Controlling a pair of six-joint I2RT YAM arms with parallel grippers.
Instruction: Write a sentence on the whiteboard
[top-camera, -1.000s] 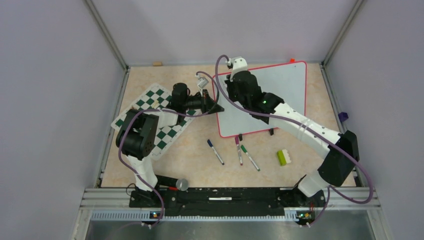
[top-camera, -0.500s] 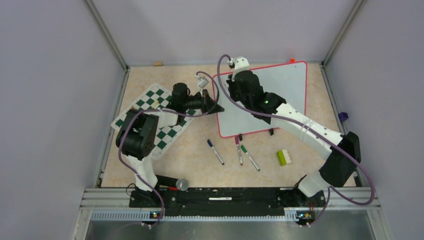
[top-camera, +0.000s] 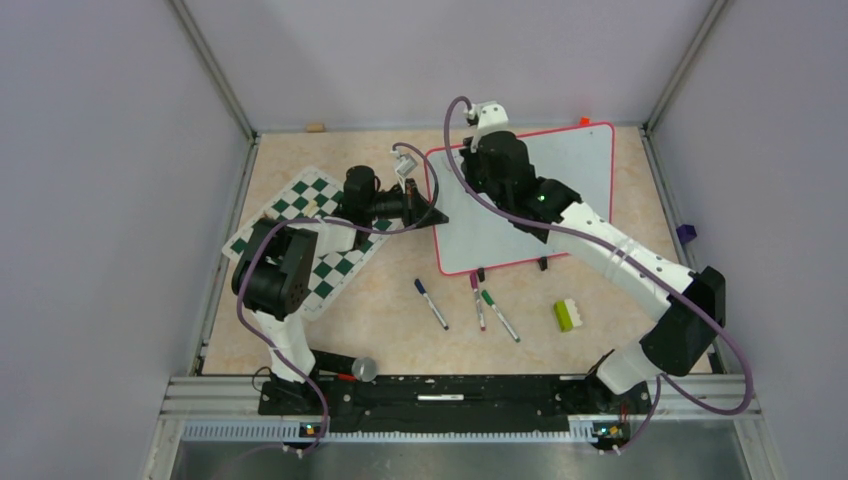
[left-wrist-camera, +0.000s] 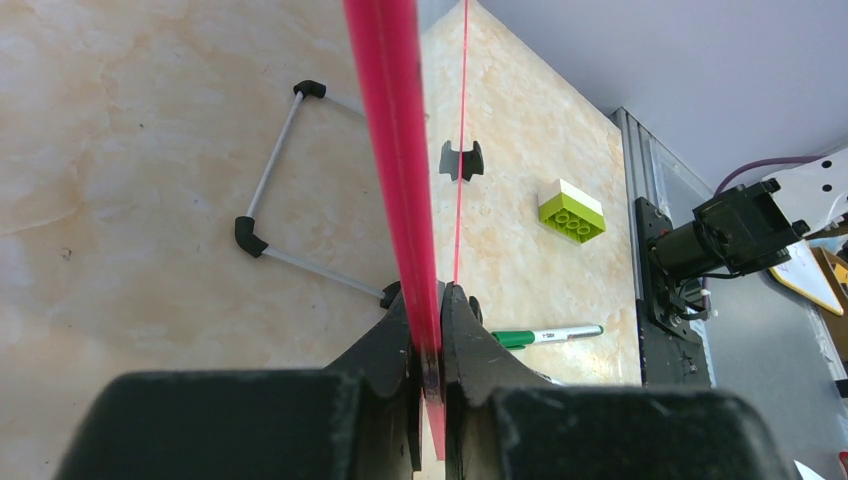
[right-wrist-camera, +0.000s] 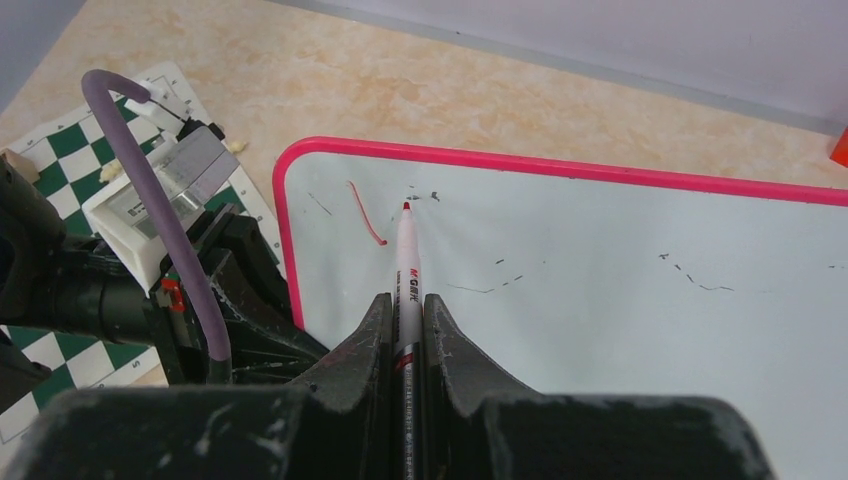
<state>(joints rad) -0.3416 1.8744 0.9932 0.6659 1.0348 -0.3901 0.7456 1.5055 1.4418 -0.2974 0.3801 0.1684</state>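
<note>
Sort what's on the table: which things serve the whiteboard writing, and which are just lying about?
In use: whiteboard, clamped at its edge by the left gripper; red marker, held in the right gripper.
Lying about: chess mat; blue marker; purple marker; green marker; green-and-white brick.

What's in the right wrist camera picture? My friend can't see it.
The right arm's fingers pinch a white marker, its red tip over the pink-framed whiteboard beside a short red curved line. At left, the other arm grips the board's edge near a green checkered mat.
</note>
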